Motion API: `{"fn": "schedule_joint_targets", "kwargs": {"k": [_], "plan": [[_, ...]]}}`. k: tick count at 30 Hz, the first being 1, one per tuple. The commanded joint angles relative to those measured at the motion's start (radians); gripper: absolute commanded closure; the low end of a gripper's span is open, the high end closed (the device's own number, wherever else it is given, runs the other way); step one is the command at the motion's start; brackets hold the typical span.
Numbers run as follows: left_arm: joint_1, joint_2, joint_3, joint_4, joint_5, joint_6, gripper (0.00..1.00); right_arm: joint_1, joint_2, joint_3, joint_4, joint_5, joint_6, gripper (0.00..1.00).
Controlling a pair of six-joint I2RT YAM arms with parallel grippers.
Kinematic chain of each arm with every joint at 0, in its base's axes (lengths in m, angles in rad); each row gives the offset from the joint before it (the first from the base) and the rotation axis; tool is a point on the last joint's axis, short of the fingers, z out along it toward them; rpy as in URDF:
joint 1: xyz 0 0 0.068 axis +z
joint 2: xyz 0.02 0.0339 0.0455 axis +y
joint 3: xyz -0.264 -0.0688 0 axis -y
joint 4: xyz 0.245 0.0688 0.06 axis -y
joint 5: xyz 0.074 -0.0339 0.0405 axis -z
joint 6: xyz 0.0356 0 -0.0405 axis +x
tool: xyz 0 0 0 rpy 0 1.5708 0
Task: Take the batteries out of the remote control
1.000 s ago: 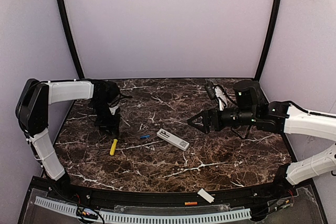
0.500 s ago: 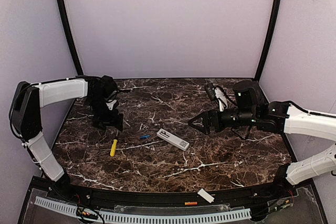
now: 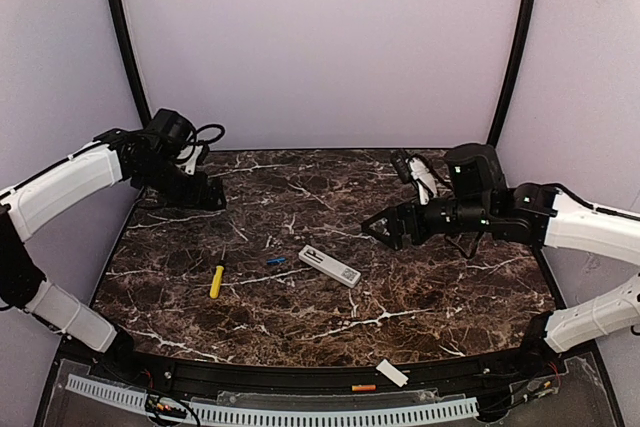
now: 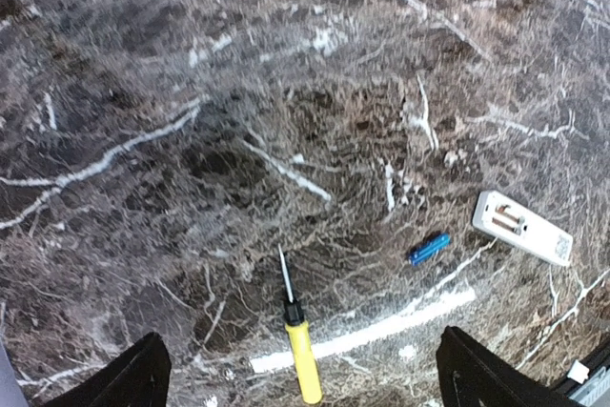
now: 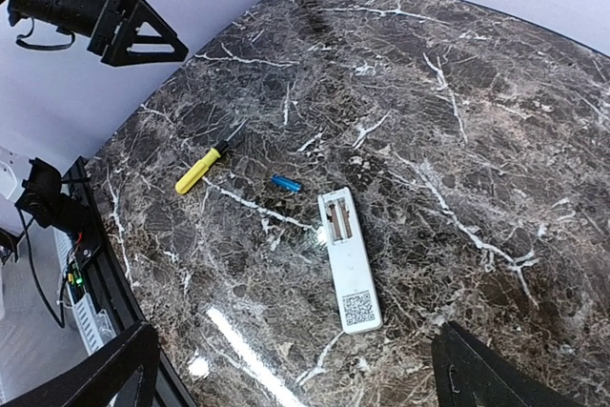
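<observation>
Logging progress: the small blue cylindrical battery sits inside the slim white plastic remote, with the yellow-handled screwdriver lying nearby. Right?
No. The small blue cylindrical battery lies on the marble table, beside the slim white plastic remote, not inside it; the yellow-handled screwdriver does lie nearby. The right wrist view shows this.

Soft, even light fills the top external view. The lilac walls (image 3: 320, 47) carry no hot spots, and shadows on the marble table (image 3: 420, 297) are faint and soft-edged. The two black poles (image 3: 125, 47) bow towards the picture's edges, a wide-lens bend.

The polished table throws glare. In the left wrist view a white streak lies just beside the yellow-handled screwdriver (image 4: 299, 350). In the right wrist view a similar streak and a bright spot sit near the table's lower edge.

The left wrist picture is smeared, most in its upper half, where the marble veins run soft. The right wrist picture is crisp. The remote control (image 5: 349, 264) and its QR-code sticker (image 5: 358, 308) show sharply, and the table's rim curves there.
</observation>
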Motion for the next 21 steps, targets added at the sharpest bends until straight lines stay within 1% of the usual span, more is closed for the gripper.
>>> {"fn": "schedule_joint_targets", "kwargs": {"k": [1,2,3,5,8,10,11,12,13,14,16,18,21], "plan": [[0.003,-0.126,-0.048,0.125,-0.125,0.045,0.02,-0.008,-0.006,0.055,-0.044,0.081,-0.044,0.01],[0.003,-0.144,-0.062,0.168,-0.140,0.052,0.02,-0.008,-0.003,0.061,-0.051,0.094,-0.050,0.02],[0.003,-0.176,-0.089,0.187,-0.178,0.066,0.02,-0.008,-0.001,0.068,-0.056,0.105,-0.058,0.01],[0.003,-0.225,-0.135,0.276,-0.244,0.094,0.02,-0.009,0.012,0.091,-0.070,0.123,-0.077,0.01],[0.003,-0.307,-0.215,0.380,-0.344,0.157,0.03,-0.016,0.028,0.120,-0.092,0.194,-0.099,0.01],[0.003,-0.361,-0.290,0.481,-0.404,0.194,0.04,-0.024,0.034,0.130,-0.096,0.245,-0.113,0.01],[0.003,-0.383,-0.354,0.571,-0.424,0.208,0.05,-0.032,0.034,0.133,-0.094,0.267,-0.124,0.01],[0.003,-0.427,-0.393,0.623,-0.465,0.238,0.05,-0.039,0.036,0.135,-0.095,0.289,-0.132,0.01],[0.003,-0.449,-0.471,0.737,-0.485,0.248,0.06,-0.050,0.039,0.138,-0.094,0.306,-0.143,0.01],[0.003,-0.492,-0.552,0.799,-0.514,0.301,0.06,-0.062,0.041,0.141,-0.093,0.319,-0.155,0.02],[0.003,-0.534,-0.645,0.994,-0.539,0.365,0.07,-0.098,0.054,0.147,-0.095,0.327,-0.176,0.01],[0.005,-0.534,-0.685,1.047,-0.557,0.406,0.07,-0.131,0.068,0.154,-0.097,0.315,-0.200,0.01],[0.008,-0.471,-0.697,1.065,-0.592,0.478,0.07,-0.176,0.091,0.166,-0.106,0.325,-0.220,0.01]]}}
